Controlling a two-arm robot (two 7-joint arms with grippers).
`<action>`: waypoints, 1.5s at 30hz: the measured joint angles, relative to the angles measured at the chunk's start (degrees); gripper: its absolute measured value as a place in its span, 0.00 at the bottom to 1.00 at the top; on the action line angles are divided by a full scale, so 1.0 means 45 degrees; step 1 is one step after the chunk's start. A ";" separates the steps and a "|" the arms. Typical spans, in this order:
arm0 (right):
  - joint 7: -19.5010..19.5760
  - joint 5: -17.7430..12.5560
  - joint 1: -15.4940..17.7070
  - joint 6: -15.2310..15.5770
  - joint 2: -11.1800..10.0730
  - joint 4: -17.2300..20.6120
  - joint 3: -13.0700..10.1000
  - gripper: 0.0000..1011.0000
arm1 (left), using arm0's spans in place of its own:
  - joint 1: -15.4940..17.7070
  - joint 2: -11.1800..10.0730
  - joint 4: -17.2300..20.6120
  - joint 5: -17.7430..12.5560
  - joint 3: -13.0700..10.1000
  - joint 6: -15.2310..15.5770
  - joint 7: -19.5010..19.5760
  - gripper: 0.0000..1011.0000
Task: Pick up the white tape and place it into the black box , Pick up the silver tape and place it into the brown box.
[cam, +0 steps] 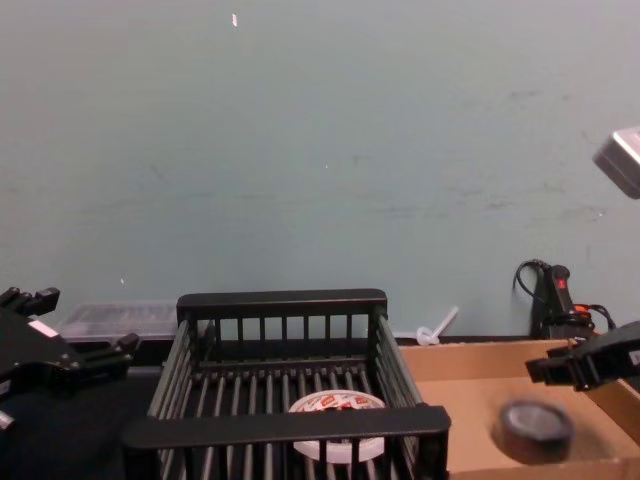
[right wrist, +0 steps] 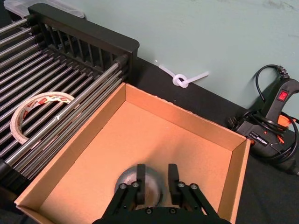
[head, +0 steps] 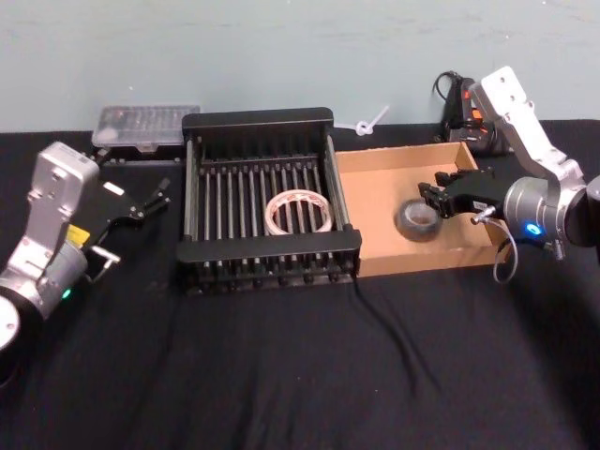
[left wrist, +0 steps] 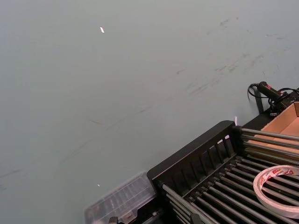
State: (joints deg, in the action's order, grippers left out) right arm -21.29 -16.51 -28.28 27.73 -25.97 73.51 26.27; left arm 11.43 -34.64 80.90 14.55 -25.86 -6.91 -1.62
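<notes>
The white tape [head: 300, 231] [left wrist: 262, 193] [right wrist: 18, 122] [cam: 335, 405] lies flat on the bars inside the black box [head: 258, 120] [left wrist: 187, 161] [right wrist: 84, 28] [cam: 285, 300]. To its right, the silver tape [head: 417, 223] [right wrist: 125, 181] [cam: 535, 430] rests on the floor of the brown box [head: 412, 155] [right wrist: 182, 116] [cam: 470, 355]. My right gripper [head: 433, 199] [right wrist: 156, 179] [cam: 565, 368] hovers just above the silver tape, opening, its fingers clear of the roll. My left gripper [head: 155, 199] [cam: 80, 325] is parked open, left of the black box.
A clear plastic case [head: 145, 125] [left wrist: 121, 200] [cam: 110, 318] sits behind the black box on the left. A black and orange hand tool with a cord [head: 464, 108] [right wrist: 275, 116] [cam: 555, 300] and a knotted white tie [head: 367, 124] [right wrist: 181, 80] lie behind the brown box. Black cloth covers the table's front.
</notes>
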 joint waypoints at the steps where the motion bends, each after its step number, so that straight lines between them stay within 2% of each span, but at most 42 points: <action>1: 0.0000 -0.0002 0.0003 0.0000 -0.0002 0.0003 0.0001 0.29 | 0.0000 -0.0001 0.0000 0.0000 0.0000 0.0000 0.0000 0.99; 5: 0.0003 -0.0011 0.0009 0.0005 -0.0010 0.0023 0.0005 0.42 | 0.0000 -0.0001 0.0000 0.0001 0.0000 0.0000 0.0000 0.99; 6: 0.0003 -0.0013 0.0010 0.0007 -0.0010 0.0028 0.0006 0.49 | 0.0001 0.0000 0.0000 0.0000 0.0001 0.0000 0.0000 0.99; 7: 0.0004 -0.0014 0.0011 0.0008 -0.0011 0.0030 0.0005 0.49 | 0.0000 0.0000 0.0000 0.0001 0.0000 0.0000 0.0001 0.99; 10: 0.0005 -0.0020 0.0014 0.0012 -0.0014 0.0036 0.0005 0.61 | 0.0001 -0.0001 -0.0001 0.0001 0.0000 0.0000 0.0000 0.99; 11: 0.0004 -0.0021 0.0015 0.0013 -0.0015 0.0037 0.0005 0.61 | 0.0000 -0.0001 0.0000 0.0001 0.0000 0.0000 0.0000 0.99; 21: 0.0005 -0.0031 0.0026 0.0018 -0.0028 0.0050 0.0006 0.92 | 0.0000 0.0000 0.0000 0.0001 0.0000 0.0000 0.0000 0.99; 25: 0.0005 -0.0031 0.0028 0.0018 -0.0028 0.0054 0.0005 0.99 | 0.0000 0.0000 0.0000 0.0001 0.0000 0.0000 0.0001 0.99; 30: 0.0124 0.0040 0.0266 0.0005 -0.0008 0.0363 -0.0198 0.99 | 0.0001 0.0000 0.0000 0.0000 0.0000 0.0000 0.0001 0.99; 32: 0.0549 0.0153 0.0550 -0.0106 0.0030 0.0748 -0.0445 0.99 | 0.0000 0.0000 0.0000 0.0001 0.0000 0.0000 0.0001 0.99; 34: 0.1243 0.0408 0.0971 -0.0491 0.0099 0.1242 -0.0715 0.99 | 0.0001 -0.0001 0.0000 0.0001 0.0000 0.0000 0.0000 0.99; 35: 0.1869 0.0627 0.1340 -0.0964 0.0174 0.1580 -0.0920 0.99 | 0.0001 -0.0001 -0.0001 0.0000 0.0001 0.0000 0.0001 0.99; 36: 0.1869 0.0627 0.1340 -0.0964 0.0174 0.1580 -0.0920 0.99 | 0.0001 -0.0001 -0.0001 0.0000 0.0001 0.0000 0.0001 0.99; 39: 0.3040 0.1171 0.2279 -0.2233 0.0351 0.2175 -0.1261 0.99 | 0.0000 0.0000 0.0000 0.0001 0.0001 0.0000 0.0001 0.99; 45: 0.3695 0.1597 0.3293 -0.3293 0.0415 0.2587 -0.1504 0.99 | 0.0001 -0.0001 0.0000 0.0001 0.0000 0.0000 0.0000 0.99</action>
State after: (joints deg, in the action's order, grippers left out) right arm -4.66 -9.32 -13.47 12.91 -24.11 85.15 19.50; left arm 11.43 -34.65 80.90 14.55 -25.86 -6.90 -1.62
